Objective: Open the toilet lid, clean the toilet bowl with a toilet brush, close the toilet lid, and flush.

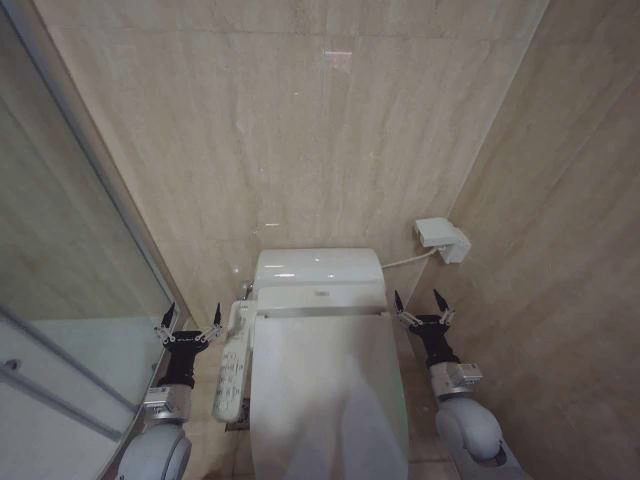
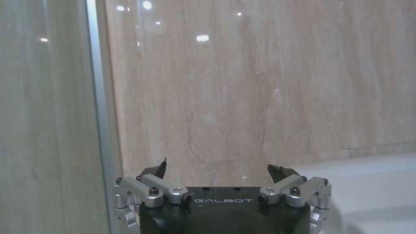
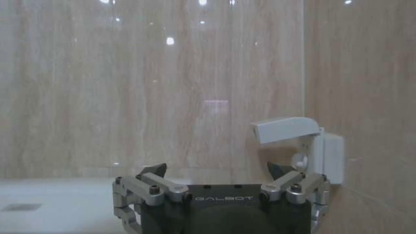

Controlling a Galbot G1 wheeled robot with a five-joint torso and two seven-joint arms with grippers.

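Toilet lid (image 1: 325, 395) down, shut, centred between both arms. Left gripper (image 1: 188, 325) beside the control panel (image 1: 232, 365), fingers spread wide, empty. Right gripper (image 1: 421, 305) on the lid's other side, also wide, empty. Right wrist view adds a wall outlet box (image 3: 300, 141) with its cover flipped up; left wrist view adds a glass partition edge (image 2: 101, 97).

Black GALBOT-marked grippers, silver screwed linkages, dark jaws, grey arms.

toilet lid (image 1: 325, 400): white plastic, smooth, shiny | wall (image 1: 300, 130): tan stone tiles, smooth, a bit shiny | shower door (image 1: 60, 250): clear glass, silver metal frame | left gripper (image 1: 187, 319): silver metal links, black fingers | wall box (image 1: 442, 238): white plastic, smooth
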